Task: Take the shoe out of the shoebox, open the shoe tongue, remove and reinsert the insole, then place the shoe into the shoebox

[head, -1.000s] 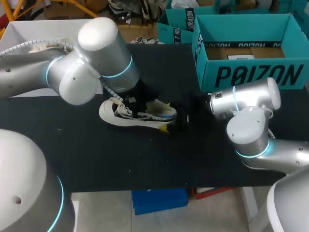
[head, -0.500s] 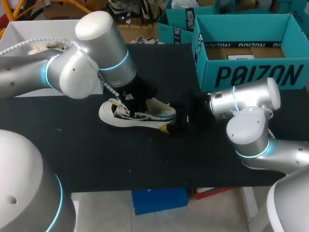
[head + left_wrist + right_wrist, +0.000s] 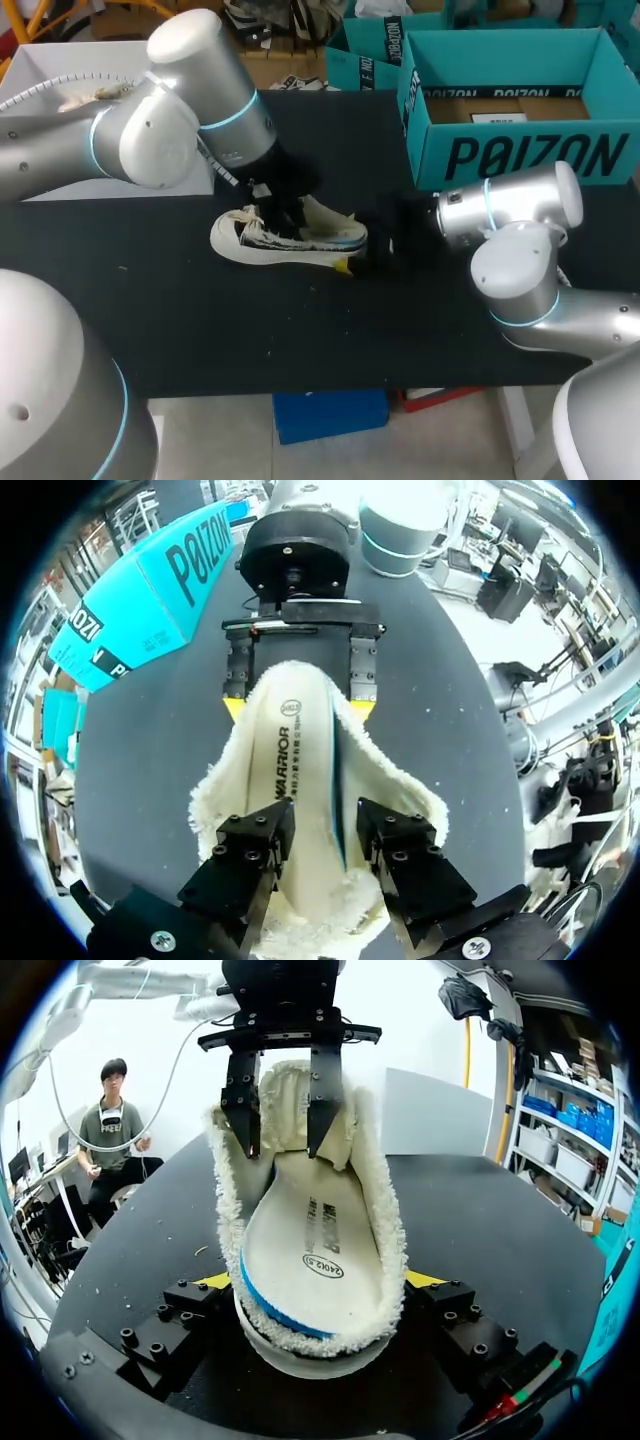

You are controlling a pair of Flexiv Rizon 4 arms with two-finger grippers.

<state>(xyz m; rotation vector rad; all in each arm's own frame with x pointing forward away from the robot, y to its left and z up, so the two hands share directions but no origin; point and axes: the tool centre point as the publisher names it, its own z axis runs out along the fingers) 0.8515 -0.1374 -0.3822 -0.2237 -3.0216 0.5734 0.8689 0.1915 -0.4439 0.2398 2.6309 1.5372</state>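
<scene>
Bracing cream fleece-lined shoe (image 3: 290, 240) by heel, right gripper (image 3: 322, 1280) clenched, for work on white insole (image 3: 295, 750); cannot tell hold of left gripper (image 3: 325, 832).

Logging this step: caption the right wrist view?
Right jaws clamp the shoe at its heel; left arm points down into its fleecy opening.

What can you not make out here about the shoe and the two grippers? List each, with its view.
Head view: the left gripper is hidden under its own wrist.
Head view: the right gripper is nearly lost, dark against the dark table.
Both wrist views: sole and laces of the shoe, behind its fleecy lining.
</scene>
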